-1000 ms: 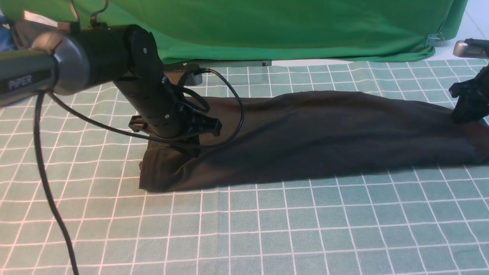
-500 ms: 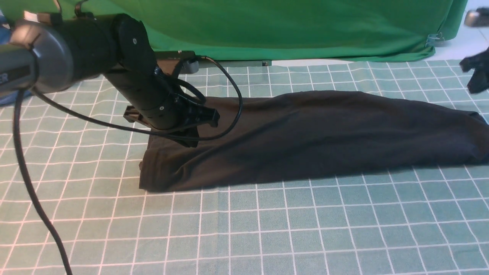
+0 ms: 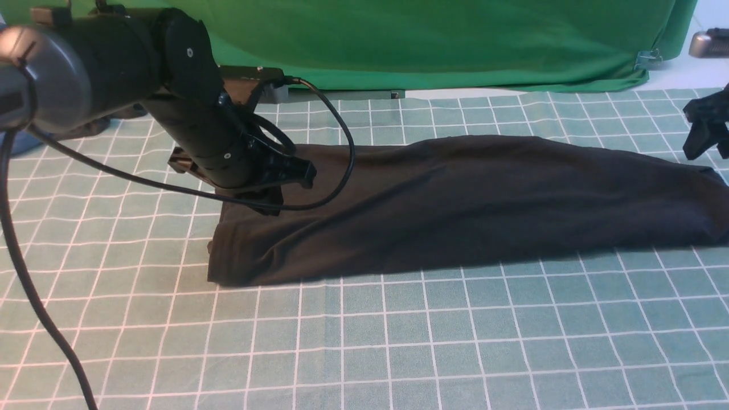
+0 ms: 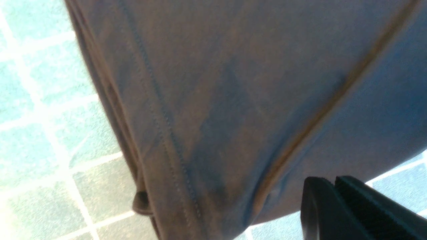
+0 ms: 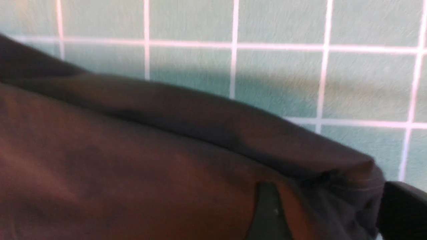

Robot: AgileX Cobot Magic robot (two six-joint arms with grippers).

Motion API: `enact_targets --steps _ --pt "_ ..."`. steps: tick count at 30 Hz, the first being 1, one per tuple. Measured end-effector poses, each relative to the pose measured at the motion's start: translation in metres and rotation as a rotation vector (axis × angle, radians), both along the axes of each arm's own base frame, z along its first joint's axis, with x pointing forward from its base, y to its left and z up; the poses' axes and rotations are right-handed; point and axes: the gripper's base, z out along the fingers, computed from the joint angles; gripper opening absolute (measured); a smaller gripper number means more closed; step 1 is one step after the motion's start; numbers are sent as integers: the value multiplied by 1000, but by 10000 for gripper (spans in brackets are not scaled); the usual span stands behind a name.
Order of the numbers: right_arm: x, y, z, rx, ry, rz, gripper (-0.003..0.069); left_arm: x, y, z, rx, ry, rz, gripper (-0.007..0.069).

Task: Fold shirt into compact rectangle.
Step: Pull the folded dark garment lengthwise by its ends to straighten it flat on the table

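left gripper (image 3: 270,203) — fingers together, holding nothing, just above the shirt's (image 3: 467,199) left end | right gripper (image 3: 706,136) — fingers apart, empty, raised over its right end | shirt lies as a long dark band across the checked tablecloth (image 3: 398,341) | green cloth (image 3: 427,40) behind

The left arm (image 3: 188,119) comes in from the left side and bends down. The left gripper (image 3: 272,200) points down and hangs low. Only a bit of its dark fingers (image 4: 347,206) shows, too little to tell if they are apart. The right gripper (image 3: 705,130) peeks in at the far right edge. Its fingers (image 5: 268,213) stand apart.
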Motion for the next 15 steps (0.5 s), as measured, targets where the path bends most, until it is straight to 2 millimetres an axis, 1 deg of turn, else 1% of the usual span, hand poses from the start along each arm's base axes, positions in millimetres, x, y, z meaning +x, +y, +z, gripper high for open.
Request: enact_targets --steps 2,5,8,9,11,12,15 --pt "0 0 -10 5 24 0 395 0 0 0 0 2 0 11" --pt "0 0 -21 12 52 0 329 0 0 0 0 4 0 11" --pt "1 0 -27 14 64 0 215 0 0 0 0 3 0 11" --pt "1 0 -27 15 65 0 181 0 0 0 -1 2 3 11" --pt "1 0 -28 15 65 3 86 0 0 0 -2 1 3 11" --pt "1 0 -28 14 65 4 57 0 0 0 -1 1 3 11" --pt "1 0 -28 14 65 4 27 0 0 0 -1 1 3 11"
